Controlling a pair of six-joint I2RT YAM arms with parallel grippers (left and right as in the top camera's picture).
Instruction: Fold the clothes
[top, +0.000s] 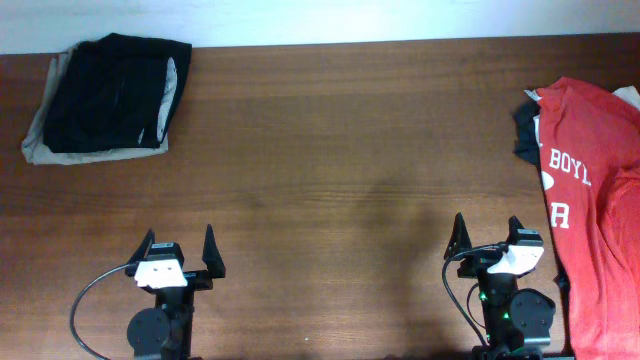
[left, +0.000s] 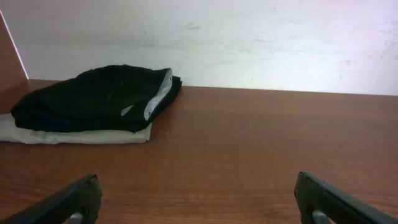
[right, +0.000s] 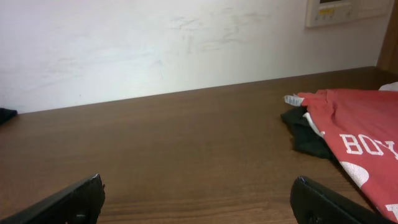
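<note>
Overhead, left hand (top: 180, 245) and right hand (top: 490, 232) spread wide, gripping nothing

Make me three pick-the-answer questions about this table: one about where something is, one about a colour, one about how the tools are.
1. Where are the shorts? A. on the trousers, far left B. in the middle C. far right
2. What colour is the T-shirt? A. blue B. red C. green
3. How are the left tool and right tool? A. both shut B. one shut C. both open, empty
Answers: 1 A, black shorts lie stacked on beige trousers; 2 B, red with white letters; 3 C, jaws wide, nothing between.
</note>
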